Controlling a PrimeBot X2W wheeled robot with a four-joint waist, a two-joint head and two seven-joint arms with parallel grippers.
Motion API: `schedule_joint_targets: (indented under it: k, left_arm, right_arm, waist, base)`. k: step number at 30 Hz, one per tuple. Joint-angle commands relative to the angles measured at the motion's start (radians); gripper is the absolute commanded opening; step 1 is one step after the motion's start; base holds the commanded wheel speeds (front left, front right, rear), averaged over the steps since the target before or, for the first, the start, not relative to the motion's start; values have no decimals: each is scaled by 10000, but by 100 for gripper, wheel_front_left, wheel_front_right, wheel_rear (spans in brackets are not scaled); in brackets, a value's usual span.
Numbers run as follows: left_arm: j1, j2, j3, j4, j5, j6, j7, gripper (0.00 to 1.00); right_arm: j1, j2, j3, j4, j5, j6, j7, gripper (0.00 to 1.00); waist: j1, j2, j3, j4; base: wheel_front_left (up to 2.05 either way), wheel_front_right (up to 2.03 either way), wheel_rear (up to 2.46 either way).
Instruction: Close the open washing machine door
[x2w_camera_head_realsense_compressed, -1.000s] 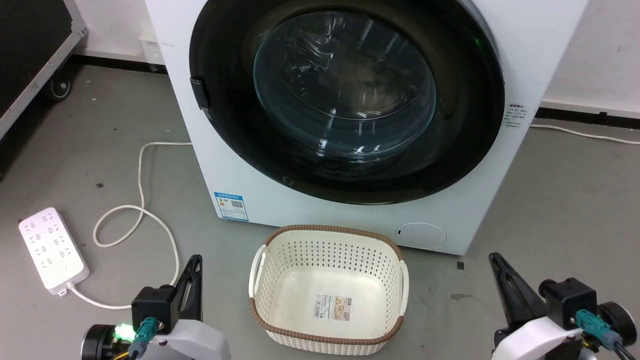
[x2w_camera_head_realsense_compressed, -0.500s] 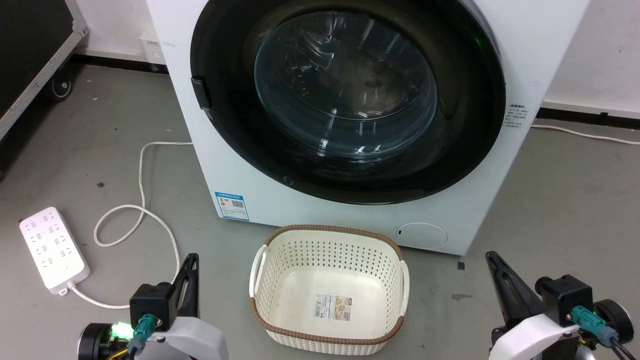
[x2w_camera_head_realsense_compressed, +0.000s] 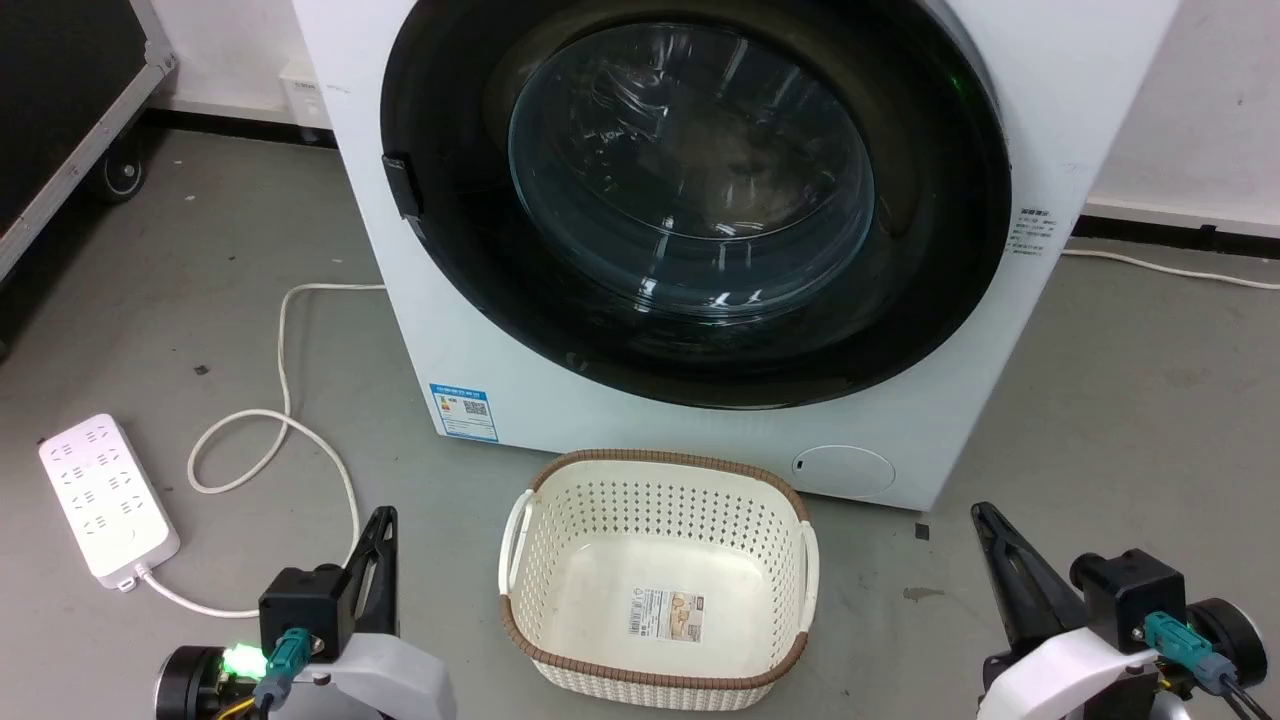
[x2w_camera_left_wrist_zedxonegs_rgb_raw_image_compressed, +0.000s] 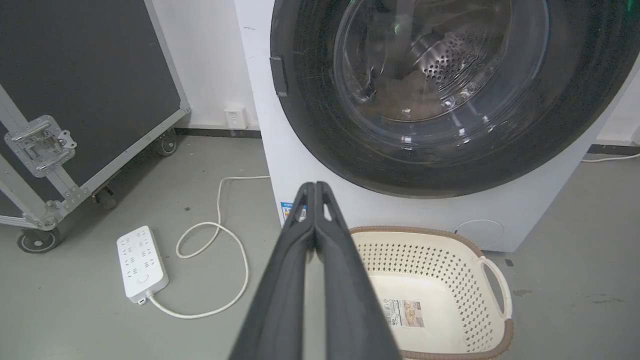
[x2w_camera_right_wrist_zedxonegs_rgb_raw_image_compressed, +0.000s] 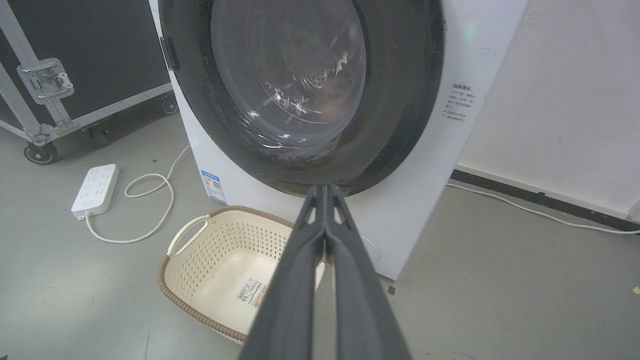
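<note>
pointing at the washing machine door (x2w_camera_head_realsense_compressed: 695, 200), left fingers (x2w_camera_left_wrist_zedxonegs_rgb_raw_image_compressed: 292, 250) and right fingers (x2w_camera_right_wrist_zedxonegs_rgb_raw_image_compressed: 305, 250) press together; left wrist view reveals drum (x2w_camera_left_wrist_zedxonegs_rgb_raw_image_compressed: 450, 55).

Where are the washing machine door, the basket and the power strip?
washing machine door (x2w_camera_head_realsense_compressed: 690, 170), head view, centre of its glass window.
basket (x2w_camera_head_realsense_compressed: 660, 505), head view, perforated far wall.
power strip (x2w_camera_head_realsense_compressed: 105, 497), head view, middle of its white top face.

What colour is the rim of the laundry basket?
Brown; the basket itself is cream. The head view shows it best.
</note>
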Motion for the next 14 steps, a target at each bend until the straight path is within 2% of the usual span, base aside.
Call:
schedule_joint_targets:
  k: [1, 14]
  left_arm:
    - [-152, -1, 9, -45, 28, 28, 3, 0]
    - [-152, -1, 9, -45, 28, 28, 3, 0]
  right_arm:
    - [-139, 47, -7, -55, -74, -7, 3, 0]
    - [-139, 47, -7, -55, -74, -7, 3, 0]
  waist:
    - [0, -1, 0, 0]
    - [0, -1, 0, 0]
  base:
    - [0, 0, 0]
    - [0, 0, 0]
